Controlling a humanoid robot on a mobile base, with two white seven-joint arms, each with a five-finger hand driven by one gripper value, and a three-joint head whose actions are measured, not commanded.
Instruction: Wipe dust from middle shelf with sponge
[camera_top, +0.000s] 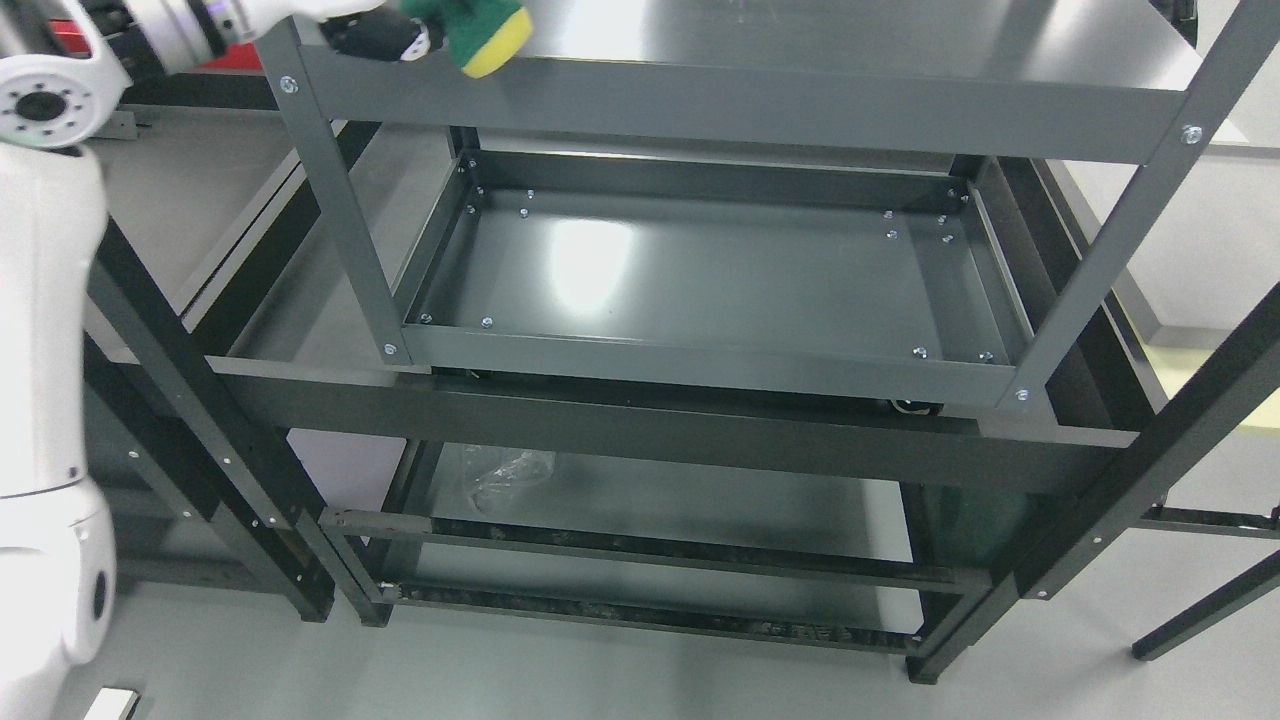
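Green-and-yellow sponge (478, 30) at top shelf's (740, 105) front-left rim; middle shelf (700, 275) bare

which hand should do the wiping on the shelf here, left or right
Left, most likely. The left hand already grips the sponge at the front left corner of the upper shelf in view. The right arm does not show at all.

This looks like a lab or workshop. A dark grey metal rack (700, 100) with bolted corner posts fills the middle of the frame, set over a heavier black frame (640, 425). The floor (600, 680) along the bottom is plain, smooth grey, and a pale wall (1215, 250) shows at the right edge. A white robot arm (45, 330) runs down the left edge. A crumpled clear plastic bag (498, 472) lies low, left of centre.
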